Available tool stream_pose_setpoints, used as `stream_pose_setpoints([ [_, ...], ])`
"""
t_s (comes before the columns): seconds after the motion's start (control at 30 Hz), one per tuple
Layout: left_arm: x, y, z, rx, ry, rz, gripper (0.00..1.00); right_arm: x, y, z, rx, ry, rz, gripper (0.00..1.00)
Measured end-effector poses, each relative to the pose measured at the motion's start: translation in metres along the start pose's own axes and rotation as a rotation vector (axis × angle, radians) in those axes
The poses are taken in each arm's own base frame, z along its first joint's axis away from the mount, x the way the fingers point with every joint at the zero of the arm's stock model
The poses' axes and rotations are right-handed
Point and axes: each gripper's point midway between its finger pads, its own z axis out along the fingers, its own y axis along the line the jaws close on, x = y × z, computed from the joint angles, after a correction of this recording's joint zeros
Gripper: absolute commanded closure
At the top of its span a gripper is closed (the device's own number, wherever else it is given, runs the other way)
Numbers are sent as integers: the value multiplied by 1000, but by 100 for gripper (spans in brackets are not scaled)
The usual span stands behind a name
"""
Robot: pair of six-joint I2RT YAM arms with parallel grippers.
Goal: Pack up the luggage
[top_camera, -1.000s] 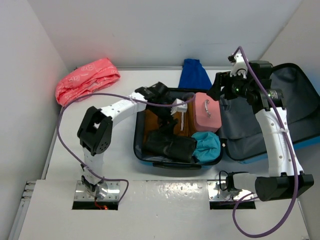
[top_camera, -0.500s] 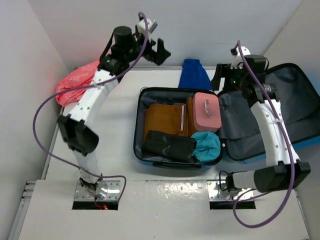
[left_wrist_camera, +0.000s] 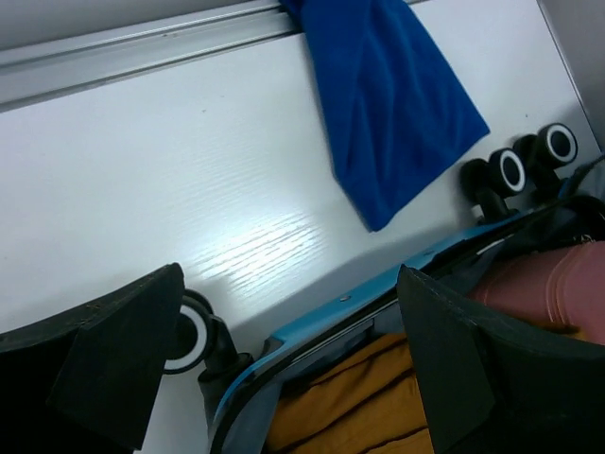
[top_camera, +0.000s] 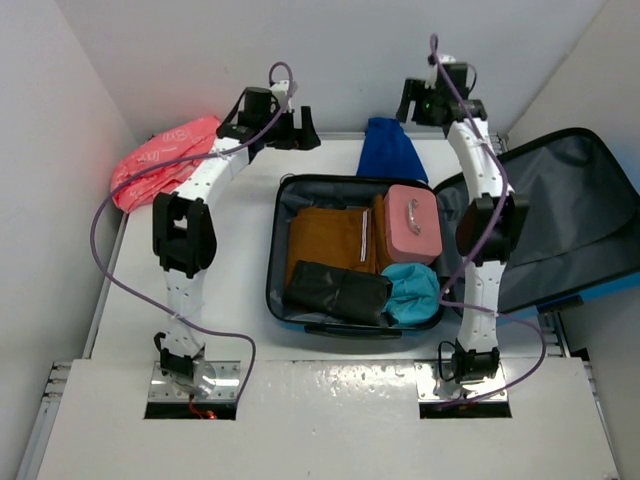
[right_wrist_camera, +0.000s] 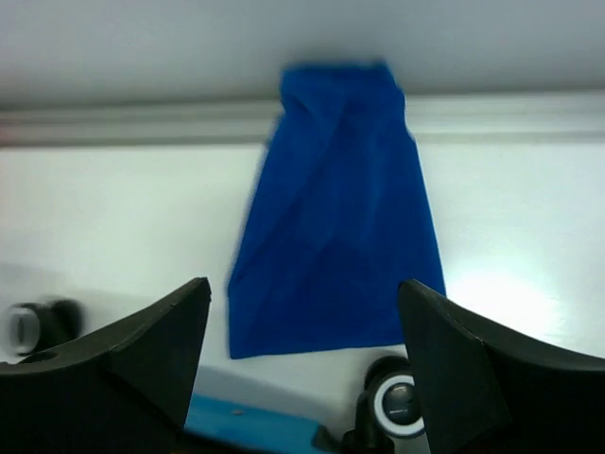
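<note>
Blue hard-shell luggage (top_camera: 273,270) lies open on the bench (top_camera: 240,340), already holding an orange garment (top_camera: 325,240), a black bundle (top_camera: 338,290), a teal item (top_camera: 412,290) and a pink case (top_camera: 414,222). Behind it a blue cloth (top_camera: 388,150), and to its rear left a pink plastic bag (top_camera: 165,160), lie unpacked, so packing seems partly done. Left jaws and right jaws hang wide and empty behind the luggage.

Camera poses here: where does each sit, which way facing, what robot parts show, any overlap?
Top external: above and behind the bases, looking down on the table; both arms, left end effector and right end effector show.
Left wrist: on the left arm, looking down at the suitcase's far edge; own fingers at bottom.
Right wrist: on the right arm, facing the table's far edge; own fingers at bottom.
Shared: both wrist views show the blue cloth.
</note>
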Motion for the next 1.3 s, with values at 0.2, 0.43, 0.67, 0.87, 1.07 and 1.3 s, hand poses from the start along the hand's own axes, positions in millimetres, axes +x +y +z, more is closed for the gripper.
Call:
stream_pose_setpoints([
  [0.2,-14,6,-13,-32,-38,-28,0,118,-36,57,63,257,22,20],
  [0.43,-36,9,-27,-51,-100,-31,0,162,-58,86,96,339,41,20],
  [0.67,-40,30,-33,-87,-112,-65,0,167,-65,93,115,341,42,20],
  [0.87,-42,37,-35,-97,-117,-83,0,188,-70,104,122,376,37,23],
  [1.07,-43,37,-36,-98,-118,-93,0,188,-69,110,131,375,-2,52],
  [1.3,-44,42,-37,-105,-121,-97,0,189,-70,113,130,373,-25,98],
])
